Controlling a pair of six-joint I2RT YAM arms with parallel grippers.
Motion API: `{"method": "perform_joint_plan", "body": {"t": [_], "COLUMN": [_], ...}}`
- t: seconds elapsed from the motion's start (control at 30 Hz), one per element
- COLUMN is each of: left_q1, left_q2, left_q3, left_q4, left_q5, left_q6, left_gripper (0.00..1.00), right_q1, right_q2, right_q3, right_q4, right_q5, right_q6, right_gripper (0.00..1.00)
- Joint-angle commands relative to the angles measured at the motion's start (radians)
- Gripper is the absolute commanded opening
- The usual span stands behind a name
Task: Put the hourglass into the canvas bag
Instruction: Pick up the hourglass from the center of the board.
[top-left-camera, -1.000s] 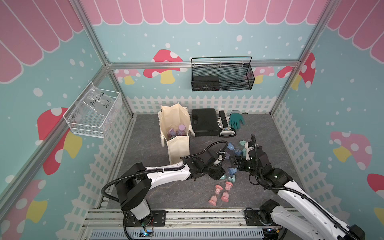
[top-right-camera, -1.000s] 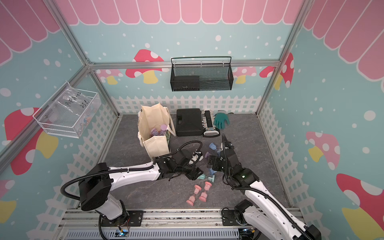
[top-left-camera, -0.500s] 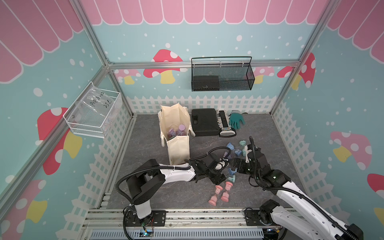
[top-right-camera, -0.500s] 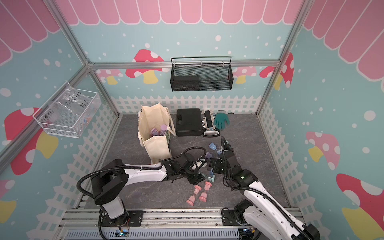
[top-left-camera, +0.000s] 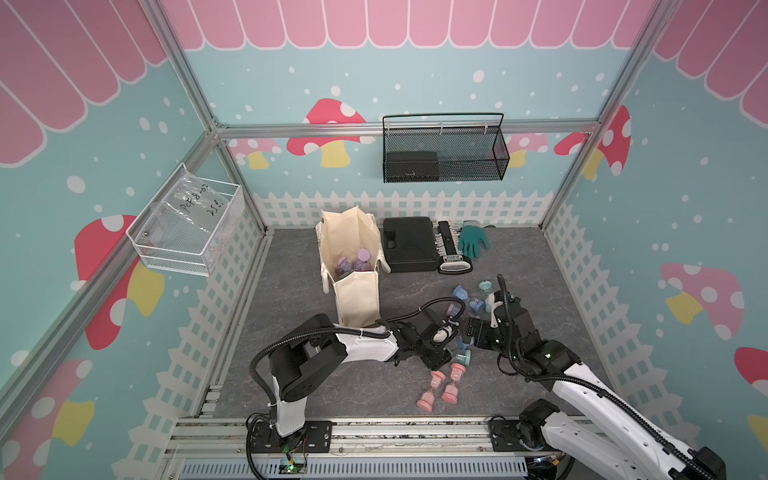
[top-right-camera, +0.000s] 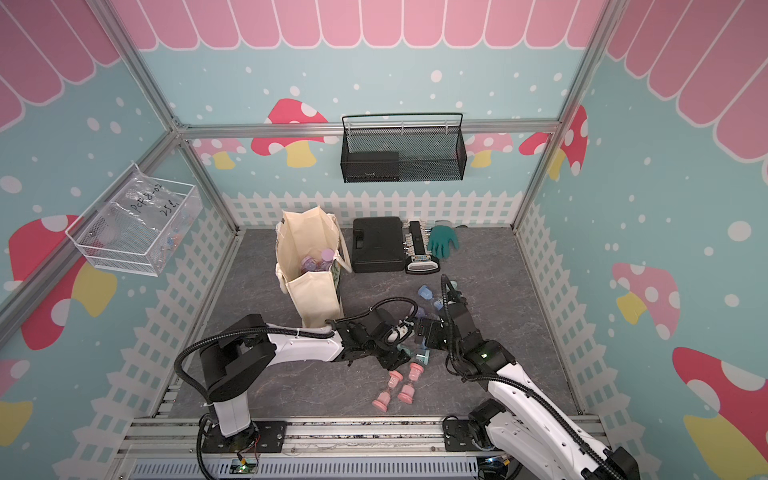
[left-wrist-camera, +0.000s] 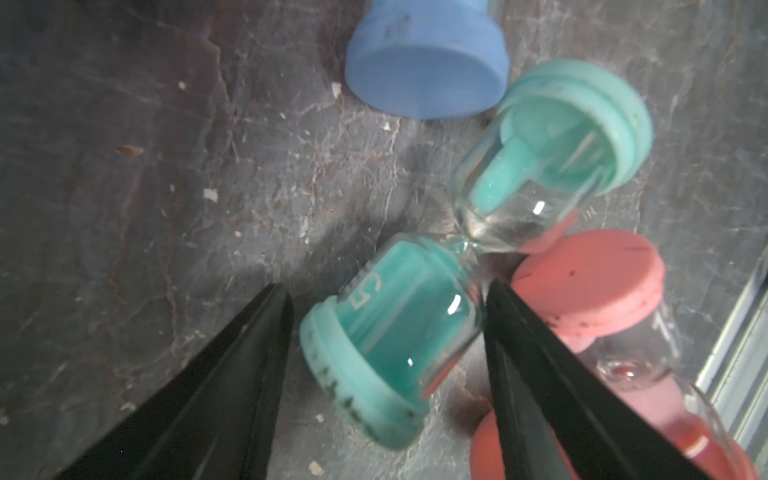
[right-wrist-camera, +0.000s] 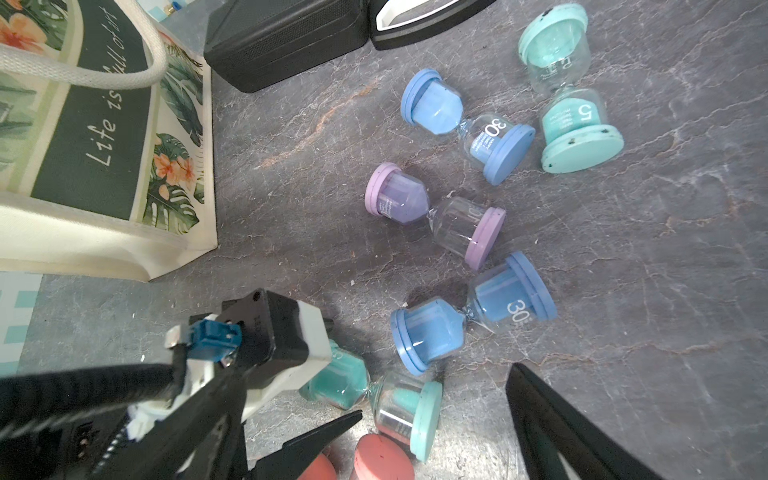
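**A:** Two claws, one low among the loose hourglasses and one higher up. How do they stand?

**B:** The left claw (left-wrist-camera: 386, 291) has its fingers (left-wrist-camera: 232, 386) apart, one on each side of a teal hourglass (left-wrist-camera: 390, 340). That hourglass lies on its side on the counter (left-wrist-camera: 145, 166). One finger is at the glass bulb, touching or nearly so. A sliver of counter shows between the other finger and the cap, so nothing is clamped.

**A:** And the right claw?

**B:** The right claw (right-wrist-camera: 435, 390) is spread wide and holds nothing. It hovers near the same hourglass, facing the left claw (whose camera housing covers part of the teal bulb in the right wrist view).

**A:** Where is the bag?

**B:** The bag (top-left-camera: 357, 291) stands upright and open toward the back left of the counter, apart from the teal hourglass. Purple hourglasses (top-left-camera: 353, 262) lie inside it, and a black case (top-left-camera: 409, 245) sits just beside it.

**A:** What else is loose?

**B:** Two pink hourglasses (top-left-camera: 451, 395) lie nearest the front rail, and one pink cap is just beside the teal waist. Farther back lie two blue hourglasses (right-wrist-camera: 432, 332), a single purple one (right-wrist-camera: 465, 228) and a second teal one (right-wrist-camera: 573, 120), all tipped over.
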Motion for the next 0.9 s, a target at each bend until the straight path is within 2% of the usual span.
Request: {"method": "perform_joint_plan", "body": {"t": [0.0, 0.47, 0.67, 0.87], "left_q1": [-0.002, -0.001, 0.001, 0.002], "left_q2": [0.032, 0.073, 0.064, 0.037], "left_q3": [0.039, 0.045, 0.036, 0.014], "left_q4": [0.017, 0.05, 0.052, 0.068], "left_q5": [-0.008, -0.049, -0.059, -0.066], "left_q6": [0.035, 0.024, 0.023, 0.004], "left_gripper": [0.7, 0.62, 0.52, 0.48], "right_q1": [-0.001, -0.001, -0.001, -0.002], "right_q2": [-0.012, -0.023, -0.024, -0.032], "right_q3": [-0.013, -0.028, -0.032, -0.037], "right_q4": [0.002, 0.019, 0.032, 0.04], "right_q5": [0.006, 0.002, -0.004, -0.007], "right_q6": [0.019, 0.013, 0.004, 0.004], "right_gripper": [1.0, 1.0, 1.0, 1.0]}}
